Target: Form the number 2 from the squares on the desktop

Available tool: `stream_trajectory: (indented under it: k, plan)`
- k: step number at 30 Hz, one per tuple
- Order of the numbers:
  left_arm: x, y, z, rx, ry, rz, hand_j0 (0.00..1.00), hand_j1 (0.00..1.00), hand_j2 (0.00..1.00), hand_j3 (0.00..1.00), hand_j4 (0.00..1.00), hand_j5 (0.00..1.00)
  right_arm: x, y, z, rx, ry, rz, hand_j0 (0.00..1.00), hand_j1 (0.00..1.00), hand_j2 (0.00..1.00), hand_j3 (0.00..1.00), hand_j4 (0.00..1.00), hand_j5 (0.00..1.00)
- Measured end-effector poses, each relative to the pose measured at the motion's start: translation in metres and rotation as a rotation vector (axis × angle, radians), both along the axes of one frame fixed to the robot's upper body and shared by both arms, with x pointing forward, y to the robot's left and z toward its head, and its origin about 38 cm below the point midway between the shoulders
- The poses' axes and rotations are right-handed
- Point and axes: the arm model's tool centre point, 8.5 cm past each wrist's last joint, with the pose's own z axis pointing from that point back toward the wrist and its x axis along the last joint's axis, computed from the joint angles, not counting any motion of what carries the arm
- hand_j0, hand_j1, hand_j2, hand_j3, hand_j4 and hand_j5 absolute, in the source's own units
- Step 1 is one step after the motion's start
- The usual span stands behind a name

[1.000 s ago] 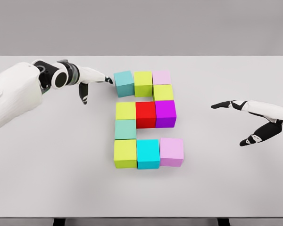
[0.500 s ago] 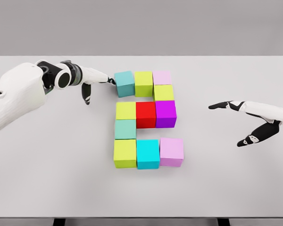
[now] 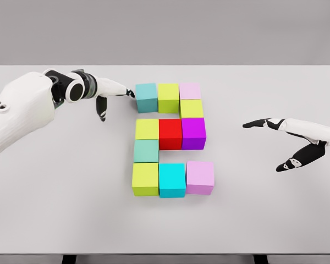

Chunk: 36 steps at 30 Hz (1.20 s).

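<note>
Several coloured cubes lie on the white table (image 3: pixel 55 209) in the shape of a 2. The top row holds a teal cube (image 3: pixel 146 97), a lime cube (image 3: pixel 168 97) and a pale pink cube (image 3: pixel 190 90). Below come a yellow-green cube (image 3: pixel 191 108), then a yellow cube (image 3: pixel 147 130), red cube (image 3: pixel 170 133) and magenta cube (image 3: pixel 193 133). A second teal cube (image 3: pixel 146 150) leads down to a lime cube (image 3: pixel 146 179), cyan cube (image 3: pixel 172 180) and lilac cube (image 3: pixel 200 177). My left hand (image 3: pixel 113 96) is open, its fingertips touching the top teal cube's left side. My right hand (image 3: pixel 280 143) hovers open, far right of the cubes.
The table's far edge runs behind the top row and its near edge along the bottom of the view. Dark table legs (image 3: pixel 69 258) show below the front edge.
My left hand has slid right, nudging the top teal cube against the lime cube. The right hand has drifted slightly left.
</note>
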Motion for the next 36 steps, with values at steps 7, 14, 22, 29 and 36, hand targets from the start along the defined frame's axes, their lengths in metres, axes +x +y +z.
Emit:
stream_trajectory:
  k: [7, 14, 22, 29, 36]
  plan:
    - [0.000, -0.002, -0.001, 0.000, 0.001, -0.001, 1.00, 1.00, 1.00, 1.00, 1.00, 1.00, 0.000, -0.001, -0.001, -0.001, 0.002, -0.002, 1.00, 1.00, 1.00, 1.00, 1.00, 1.00]
    - [0.000, -0.007, -0.001, -0.003, 0.001, -0.008, 1.00, 1.00, 1.00, 1.00, 1.00, 1.00, 0.000, -0.001, -0.001, 0.000, 0.003, -0.003, 1.00, 1.00, 1.00, 1.00, 1.00, 1.00]
    - [0.000, -0.008, -0.001, -0.004, 0.001, -0.010, 1.00, 1.00, 1.00, 1.00, 1.00, 1.00, 0.001, -0.002, -0.003, -0.002, 0.005, -0.008, 1.00, 1.00, 1.00, 1.00, 1.00, 1.00]
    - [0.000, -0.004, -0.001, -0.002, 0.001, -0.004, 1.00, 1.00, 1.00, 1.00, 1.00, 1.00, 0.001, 0.001, -0.005, -0.007, 0.002, -0.001, 1.00, 1.00, 1.00, 1.00, 1.00, 1.00]
    - [-0.007, 0.028, 0.016, -0.051, -0.014, -0.091, 1.00, 1.00, 1.00, 1.00, 1.00, 1.00, 0.001, 0.007, -0.005, -0.004, -0.012, 0.014, 1.00, 1.00, 1.00, 1.00, 1.00, 1.00]
